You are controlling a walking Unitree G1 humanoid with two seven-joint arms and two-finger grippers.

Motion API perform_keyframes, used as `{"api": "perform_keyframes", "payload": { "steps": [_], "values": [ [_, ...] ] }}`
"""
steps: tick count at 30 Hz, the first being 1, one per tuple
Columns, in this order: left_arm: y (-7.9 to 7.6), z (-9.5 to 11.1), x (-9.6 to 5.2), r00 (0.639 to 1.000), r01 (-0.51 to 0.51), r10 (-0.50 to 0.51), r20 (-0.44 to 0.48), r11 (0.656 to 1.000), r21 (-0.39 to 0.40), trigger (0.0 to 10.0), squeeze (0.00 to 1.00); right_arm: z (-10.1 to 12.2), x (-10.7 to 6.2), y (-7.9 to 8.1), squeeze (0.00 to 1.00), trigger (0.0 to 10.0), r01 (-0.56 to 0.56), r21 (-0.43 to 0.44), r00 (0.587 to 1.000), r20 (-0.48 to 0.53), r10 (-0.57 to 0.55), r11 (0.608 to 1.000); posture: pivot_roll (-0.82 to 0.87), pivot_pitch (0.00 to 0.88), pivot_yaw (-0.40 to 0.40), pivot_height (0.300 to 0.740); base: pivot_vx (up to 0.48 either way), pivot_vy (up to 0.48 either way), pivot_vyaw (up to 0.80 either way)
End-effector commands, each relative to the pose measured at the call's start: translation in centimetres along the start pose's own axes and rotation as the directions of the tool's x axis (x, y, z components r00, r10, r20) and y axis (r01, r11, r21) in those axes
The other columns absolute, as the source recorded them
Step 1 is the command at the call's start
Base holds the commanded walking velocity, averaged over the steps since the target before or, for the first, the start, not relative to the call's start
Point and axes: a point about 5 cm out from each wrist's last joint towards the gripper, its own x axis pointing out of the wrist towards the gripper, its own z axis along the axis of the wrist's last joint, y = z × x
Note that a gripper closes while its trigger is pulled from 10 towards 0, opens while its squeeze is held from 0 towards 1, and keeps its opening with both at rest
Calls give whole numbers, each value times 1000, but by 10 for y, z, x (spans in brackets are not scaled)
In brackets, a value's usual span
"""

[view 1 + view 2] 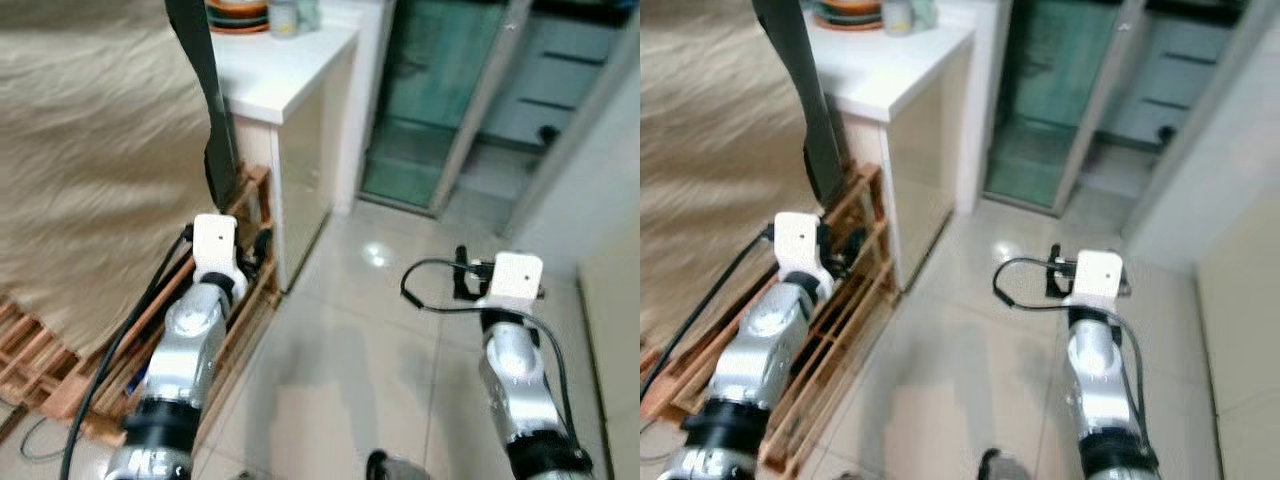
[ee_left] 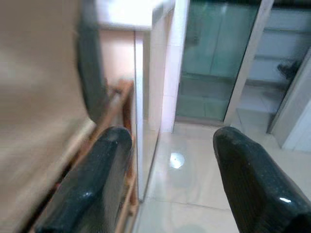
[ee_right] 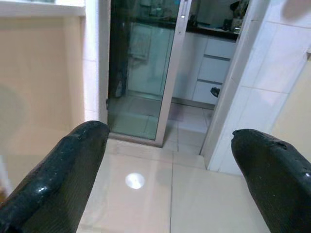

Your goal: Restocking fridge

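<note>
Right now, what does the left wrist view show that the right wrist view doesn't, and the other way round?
Left wrist view, not the right: a beige cloth, a dark strap hanging in front of it, a wooden rack and the white cabinet, seen past the open left pincer.
Right wrist view, not the left: a white tiled wall, seen past the open right pincer.
Shared: the glass sliding door and the glossy tiled floor with a bright light reflection.
</note>
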Motion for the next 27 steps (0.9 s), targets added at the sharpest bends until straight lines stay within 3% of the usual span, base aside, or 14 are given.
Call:
{"api": "perform_keyframes", "payload": {
  "steps": [1,12,16,18,27],
  "values": [
    [-4,9,2,999,1,-1,44,1000,-8,10000,0,16,7,1,24,10000,-6,5,998,66,6,1000,-110,0,24,740,0,0,0],
    [5,15,2,996,-32,37,80,998,-52,10000,0,25,12,7,24,10000,-26,13,995,96,25,1000,-107,0,16,740,-400,161,0],
    [6,16,3,996,-37,39,84,999,-28,10000,0,25,13,7,24,10000,-28,13,995,95,26,1000,-106,0,18,740,-368,309,0],
    [4,20,5,994,-38,36,101,999,9,10000,0,26,13,10,27,10000,-34,13,995,95,32,999,-106,0,23,740,0,0,0],
    [-3,51,9,975,-46,55,215,998,-50,10000,0,43,14,17,27,10000,-59,-5,982,178,59,998,-109,0,26,740,170,240,0]
  ]
}}
